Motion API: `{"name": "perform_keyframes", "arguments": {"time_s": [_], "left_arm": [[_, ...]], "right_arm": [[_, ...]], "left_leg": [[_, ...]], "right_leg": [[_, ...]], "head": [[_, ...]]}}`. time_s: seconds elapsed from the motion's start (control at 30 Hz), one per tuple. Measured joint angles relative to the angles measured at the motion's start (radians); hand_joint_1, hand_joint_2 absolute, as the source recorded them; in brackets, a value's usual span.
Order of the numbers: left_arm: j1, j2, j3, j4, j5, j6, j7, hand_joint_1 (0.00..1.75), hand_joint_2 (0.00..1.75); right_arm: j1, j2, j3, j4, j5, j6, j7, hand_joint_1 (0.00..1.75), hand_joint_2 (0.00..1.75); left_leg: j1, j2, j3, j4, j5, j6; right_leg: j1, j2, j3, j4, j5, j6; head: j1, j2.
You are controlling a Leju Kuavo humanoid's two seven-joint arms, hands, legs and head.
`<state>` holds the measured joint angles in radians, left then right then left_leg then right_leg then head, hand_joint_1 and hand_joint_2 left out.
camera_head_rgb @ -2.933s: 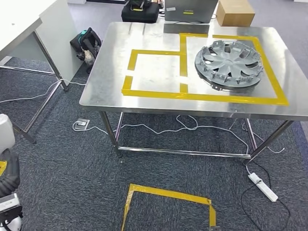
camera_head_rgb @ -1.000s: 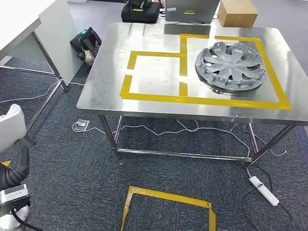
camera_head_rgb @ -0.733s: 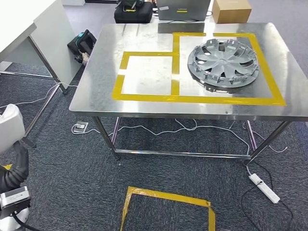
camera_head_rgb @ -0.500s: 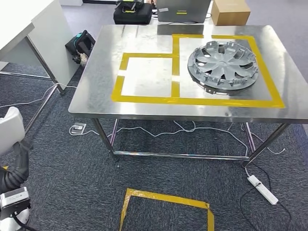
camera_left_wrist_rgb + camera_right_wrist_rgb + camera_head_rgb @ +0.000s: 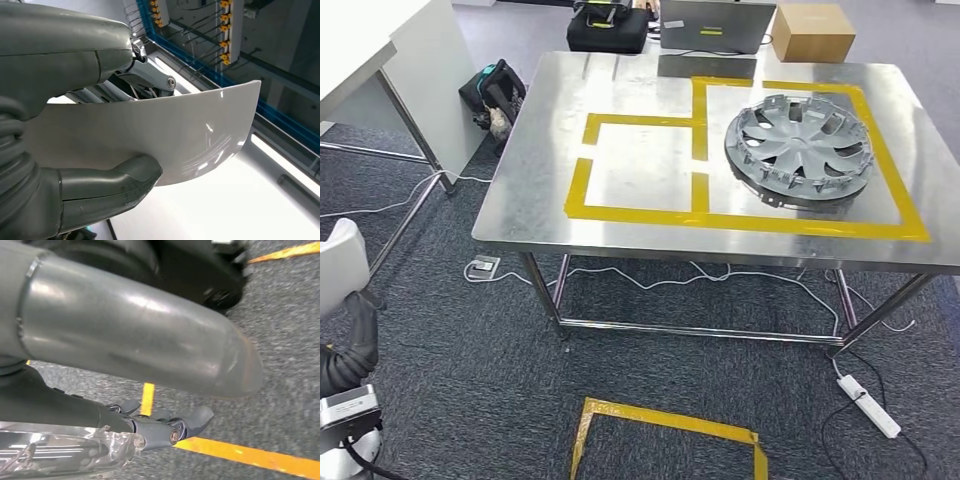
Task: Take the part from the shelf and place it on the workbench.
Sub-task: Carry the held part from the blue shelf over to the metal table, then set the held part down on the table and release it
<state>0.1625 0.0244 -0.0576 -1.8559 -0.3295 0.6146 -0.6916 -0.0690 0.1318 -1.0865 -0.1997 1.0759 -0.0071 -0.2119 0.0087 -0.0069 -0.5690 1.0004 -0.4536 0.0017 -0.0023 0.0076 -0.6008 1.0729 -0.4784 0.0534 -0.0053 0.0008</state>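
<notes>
From the head camera I see dark grey carpet (image 5: 456, 390) on the floor around me, with one steel workbench (image 5: 539, 180) standing square in front of me. Yellow tape (image 5: 637, 215) marks two boxes on its top, a smaller one on the left and a larger one on the right. A second table, white (image 5: 365, 60), stands to the far left. On the carpet just ahead lies one open-ended yellow tape outline (image 5: 667, 420).

I count one grey wheel cover (image 5: 798, 148), lying flat inside the larger taped box. Beyond the far edge of the bench I see one cardboard box (image 5: 814, 30), one laptop (image 5: 709, 25) and two black bags (image 5: 607, 25), the second (image 5: 497, 90) by the white table. One white power strip (image 5: 869, 405) lies on the carpet under the bench's right end, with white cables trailing beneath.

The white curved part (image 5: 177, 145) is in my left hand (image 5: 75, 150), low at my left side, well apart from the bench. In the left wrist camera the thumb (image 5: 128, 177) presses one face and darker fingers (image 5: 151, 80) sit behind the other.

My right hand (image 5: 151, 390) hangs over the carpet, its fingers (image 5: 188, 422) extended and gripping nothing that I can see.
</notes>
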Motion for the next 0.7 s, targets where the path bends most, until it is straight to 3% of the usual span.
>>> {"name": "perform_keyframes", "arguments": {"time_s": [0.03, 0.13, 0.2, 0.3, 0.33, 0.37, 0.4, 0.47, 0.5, 0.57, 0.67, 0.7], "left_arm": [[-0.001, 0.0, 0.0, 0.0, -0.002, 0.0, 0.0, 1.75, 1.75], [-0.003, 0.0, -0.001, 0.0, -0.006, 0.0, 0.0, 1.75, 1.75], [-0.004, 0.001, -0.001, -0.001, -0.007, 0.001, 0.0, 1.75, 1.75], [-0.005, 0.002, 0.0, -0.001, -0.007, 0.001, 0.0, 1.75, 1.75], [-0.004, 0.002, 0.0, -0.001, -0.007, 0.001, 0.0, 1.75, 1.75], [-0.004, 0.002, 0.0, -0.001, -0.007, 0.001, 0.0, 1.75, 1.75], [-0.004, 0.002, 0.0, -0.001, -0.007, 0.001, 0.0, 1.75, 1.75], [-0.004, 0.002, 0.0, -0.001, -0.007, 0.001, 0.0, 1.75, 1.75], [-0.005, 0.002, 0.0, -0.001, -0.008, 0.001, 0.0, 1.75, 1.75], [-0.005, 0.002, 0.0, -0.002, -0.013, 0.003, 0.0, 1.75, 1.75], [-0.004, 0.001, 0.0, -0.004, -0.018, 0.005, 0.0, 1.75, 1.75], [-0.004, 0.001, 0.0, -0.005, -0.02, 0.006, 0.0, 1.75, 1.75]], "right_arm": [[-0.001, 0.0, 0.0, 0.0, 0.0, 0.001, 0.003, 0.0, 0.0], [0.001, 0.0, 0.0, 0.0, 0.0, 0.001, 0.011, 0.0, 0.0], [0.002, 0.0, 0.0, 0.0, 0.001, 0.0, 0.01, 0.0, 0.0], [0.0, 0.0, 0.0, 0.0, 0.001, 0.0, 0.009, 0.0, 0.0], [0.0, 0.0, 0.0, 0.0, 0.001, 0.0, 0.009, 0.0, 0.0], [0.001, 0.0, 0.0, 0.0, 0.001, 0.0, 0.008, 0.0, 0.0], [0.001, 0.0, 0.0, 0.0, 0.001, 0.0, 0.008, 0.0, 0.0], [0.001, 0.0, 0.0, 0.0, 0.001, 0.001, 0.006, 0.0, 0.0], [0.001, 0.0, 0.0, 0.0, 0.001, 0.001, 0.005, 0.0, 0.0], [0.0, 0.0, 0.0, 0.0, 0.001, 0.0, 0.003, 0.0, 0.0], [0.0, 0.0, 0.0, 0.0, 0.002, 0.0, 0.002, 0.0, 0.0], [-0.001, 0.0, 0.0, 0.0, 0.002, 0.0, 0.002, 0.0, 0.0]], "left_leg": [[-0.002, 0.0, 0.002, 0.001, -0.002, -0.005], [-0.001, -0.001, 0.002, -0.001, -0.004, -0.019], [0.0, 0.0, -0.013, 0.035, -0.028, -0.03], [0.002, 0.001, -0.109, 0.218, -0.107, -0.04], [0.002, 0.001, -0.139, 0.269, -0.117, -0.041], [0.002, 0.001, -0.154, 0.284, -0.107, -0.042], [0.002, 0.001, -0.149, 0.262, -0.078, -0.041], [0.002, 0.002, -0.096, 0.137, 0.001, -0.038], [0.002, 0.003, -0.067, 0.075, 0.023, -0.035], [0.0, 0.003, -0.041, 0.014, 0.029, -0.027], [0.002, 0.0, -0.034, 0.008, 0.02, -0.008], [0.004, 0.0, -0.03, 0.006, 0.018, -0.002]], "right_leg": [[0.001, 0.0, 0.015, -0.033, 0.011, -0.004], [0.003, 0.002, 0.022, -0.046, 0.011, -0.021], [-0.001, 0.002, 0.027, -0.05, 0.011, -0.033], [-0.004, 0.002, 0.034, -0.052, 0.006, -0.045], [-0.004, 0.002, 0.036, -0.052, 0.004, -0.046], [-0.004, 0.002, 0.039, -0.052, 0.001, -0.046], [-0.004, 0.002, 0.044, -0.052, -0.003, -0.045], [-0.005, 0.004, 0.056, -0.052, -0.012, -0.038], [-0.004, 0.006, 0.059, -0.05, -0.017, -0.033], [0.001, 0.007, 0.059, -0.052, -0.024, -0.023], [0.001, 0.005, 0.06, -0.057, -0.034, -0.007], [0.0, 0.004, 0.053, -0.036, -0.048, -0.001]], "head": [[-0.001, 0.0], [-0.002, 0.0], [-0.005, 0.0], [-0.009, 0.0], [-0.009, 0.0], [-0.009, 0.0], [-0.01, 0.0], [-0.01, 0.0], [-0.011, 0.0], [-0.011, 0.0], [-0.01, 0.0], [-0.007, 0.0]]}}
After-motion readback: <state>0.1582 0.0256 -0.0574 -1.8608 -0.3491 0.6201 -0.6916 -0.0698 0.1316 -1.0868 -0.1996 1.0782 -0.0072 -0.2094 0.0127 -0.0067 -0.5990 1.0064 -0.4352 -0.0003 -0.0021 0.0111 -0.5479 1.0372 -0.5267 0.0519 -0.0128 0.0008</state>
